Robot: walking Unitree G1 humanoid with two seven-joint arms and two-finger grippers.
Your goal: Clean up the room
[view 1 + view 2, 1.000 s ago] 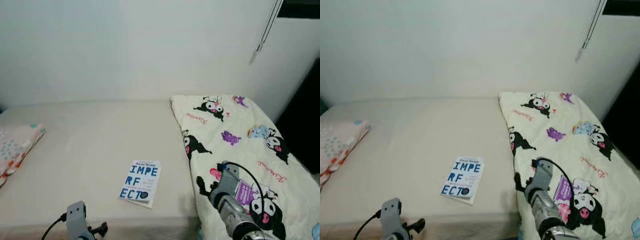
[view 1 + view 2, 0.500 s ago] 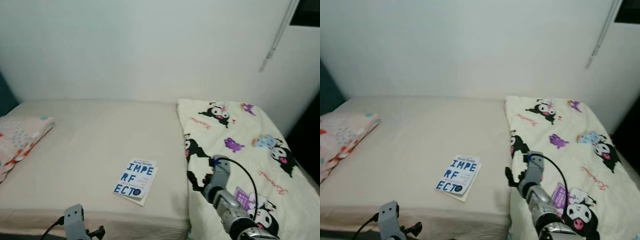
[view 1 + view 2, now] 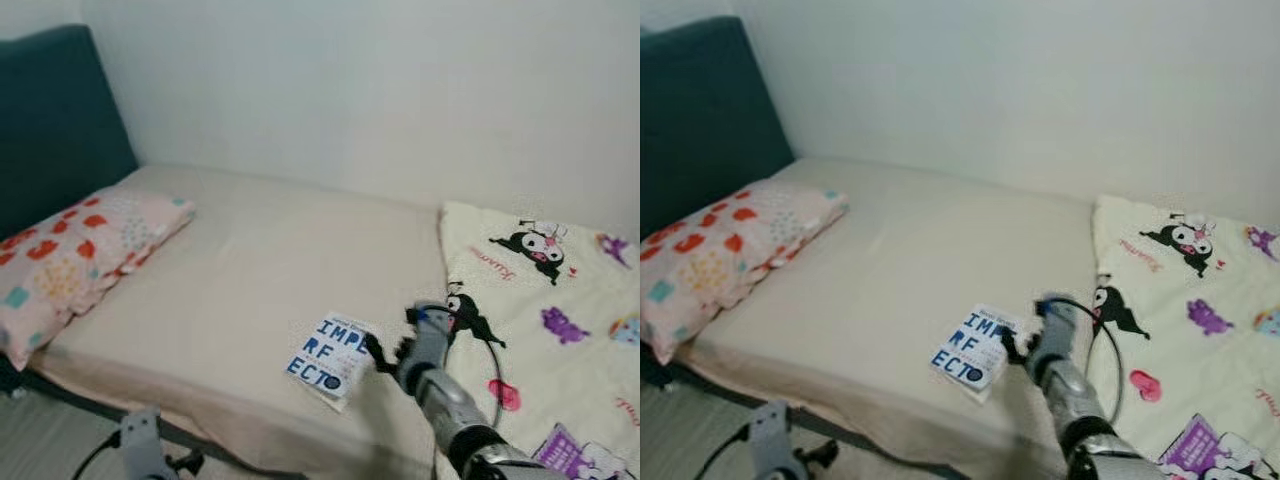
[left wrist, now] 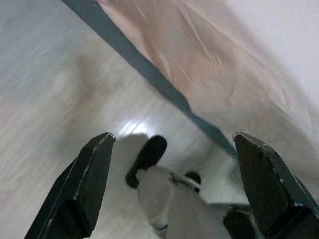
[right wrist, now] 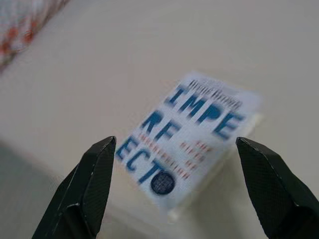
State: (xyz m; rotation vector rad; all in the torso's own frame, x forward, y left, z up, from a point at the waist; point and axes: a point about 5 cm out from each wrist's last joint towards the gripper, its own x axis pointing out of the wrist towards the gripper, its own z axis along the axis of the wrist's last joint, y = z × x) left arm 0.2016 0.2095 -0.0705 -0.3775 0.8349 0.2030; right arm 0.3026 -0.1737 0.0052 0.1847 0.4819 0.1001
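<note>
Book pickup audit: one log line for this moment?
right gripper: open, nearing book | book: flat on bed | left gripper: open, idle low

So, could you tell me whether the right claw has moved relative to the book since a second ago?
Yes. The right claw, earlier over the cartoon blanket, now sits open at the book, toward the robot's left.

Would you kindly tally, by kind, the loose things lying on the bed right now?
White paperback book with blue lettering: 1
Pink pillow with red and teal spots: 1
Cream blanket with black cartoon characters: 1
Total: 3
</note>
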